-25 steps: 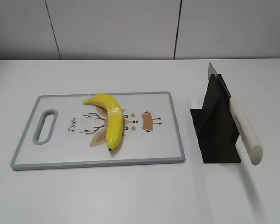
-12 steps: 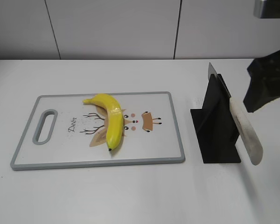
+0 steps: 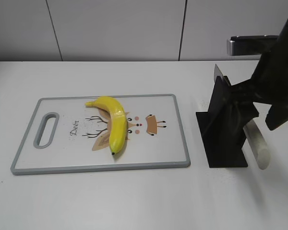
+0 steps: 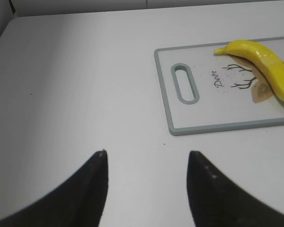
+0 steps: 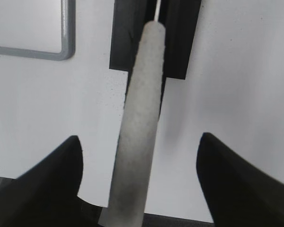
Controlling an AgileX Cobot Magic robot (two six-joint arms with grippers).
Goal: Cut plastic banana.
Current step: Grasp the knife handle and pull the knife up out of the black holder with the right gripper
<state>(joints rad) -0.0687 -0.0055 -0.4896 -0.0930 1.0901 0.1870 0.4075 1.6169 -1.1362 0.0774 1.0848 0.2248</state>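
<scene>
Your white desk (image 3: 134,201) carries the grey-rimmed cutting board (image 3: 24,158) toward its left side, with the plastic banana (image 3: 114,125) lying on the board's middle, stem toward the far edge. Near the right edge stands the black knife stand (image 3: 221,139) holding the knife, whose pale handle (image 5: 139,127) lies between your right gripper (image 5: 139,156)'s spread, empty fingers. Your left gripper (image 4: 146,163) hangs open and empty over bare desk by the left edge, well apart from the board.
</scene>
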